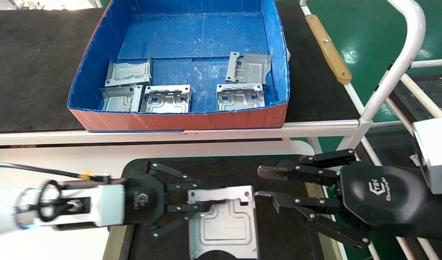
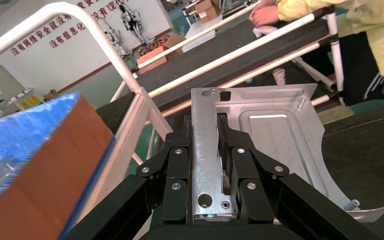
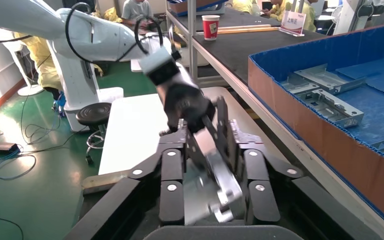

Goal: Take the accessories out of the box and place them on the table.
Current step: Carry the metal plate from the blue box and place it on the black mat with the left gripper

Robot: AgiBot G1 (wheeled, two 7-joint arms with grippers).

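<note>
Your left gripper [image 1: 210, 202] was clamped on the upturned flange of one bracket plate [image 1: 224, 227], holding it over the dark mat [image 1: 282, 231] of the white-topped table [image 1: 62, 159]. The plate's body ran from that flange toward you, roughly flat. Your right gripper [image 1: 269, 184] sat just beside the flange's far end, jaws just opening and empty, so the left arm was the one placed to set it down. Five more plates [image 1: 167, 98] lay inside the blue box [image 1: 177, 119], beyond the mat on the black bench [image 1: 33, 65].
</note>
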